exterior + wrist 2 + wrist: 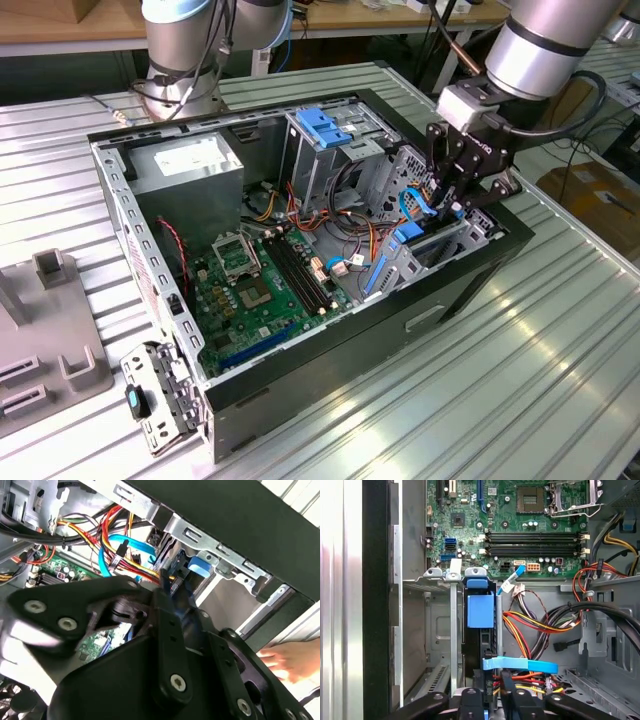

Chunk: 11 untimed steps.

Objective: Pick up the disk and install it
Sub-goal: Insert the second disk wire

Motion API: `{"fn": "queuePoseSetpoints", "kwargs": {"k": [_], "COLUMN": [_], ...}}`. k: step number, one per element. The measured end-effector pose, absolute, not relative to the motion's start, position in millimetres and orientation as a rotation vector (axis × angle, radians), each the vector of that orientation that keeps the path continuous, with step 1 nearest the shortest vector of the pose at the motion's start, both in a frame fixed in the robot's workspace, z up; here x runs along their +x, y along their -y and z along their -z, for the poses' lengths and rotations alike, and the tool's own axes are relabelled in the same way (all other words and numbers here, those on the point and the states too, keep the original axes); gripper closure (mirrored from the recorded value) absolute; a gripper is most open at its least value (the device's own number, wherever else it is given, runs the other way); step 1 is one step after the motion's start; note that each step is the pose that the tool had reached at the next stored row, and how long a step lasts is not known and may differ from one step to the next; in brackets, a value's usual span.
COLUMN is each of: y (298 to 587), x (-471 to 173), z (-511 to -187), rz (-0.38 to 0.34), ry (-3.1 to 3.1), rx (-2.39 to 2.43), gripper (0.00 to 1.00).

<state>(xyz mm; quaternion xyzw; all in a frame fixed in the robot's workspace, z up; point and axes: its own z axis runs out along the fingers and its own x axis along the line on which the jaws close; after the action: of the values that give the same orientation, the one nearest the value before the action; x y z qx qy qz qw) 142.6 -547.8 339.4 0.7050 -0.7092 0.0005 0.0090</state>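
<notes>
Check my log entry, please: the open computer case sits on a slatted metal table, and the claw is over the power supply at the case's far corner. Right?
Not quite. The case does sit on the slatted table, but in the exterior view the claw is down at the drive bay on that view's right, not over the power supply.

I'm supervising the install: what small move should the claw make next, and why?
Probably finish opening to let go of the disk in the drive bay, then back away: in the first wrist view it stands edge-on in the slot, claw at its near end, a blue cable crossing close by.
</notes>
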Motion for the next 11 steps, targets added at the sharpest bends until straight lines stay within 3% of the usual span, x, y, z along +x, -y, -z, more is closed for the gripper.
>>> {"fn": "queuePoseSetpoints", "kwargs": {"k": [1, 11], "y": [547.8, 546.8], "x": [142.6, 142.7], "z": [-339.4, -365.8], "rz": [-0.002, -0.006], "ry": [2.215, 2.214], "rx": [2.202, 2.201], "gripper": [0.7, 0.7]}}
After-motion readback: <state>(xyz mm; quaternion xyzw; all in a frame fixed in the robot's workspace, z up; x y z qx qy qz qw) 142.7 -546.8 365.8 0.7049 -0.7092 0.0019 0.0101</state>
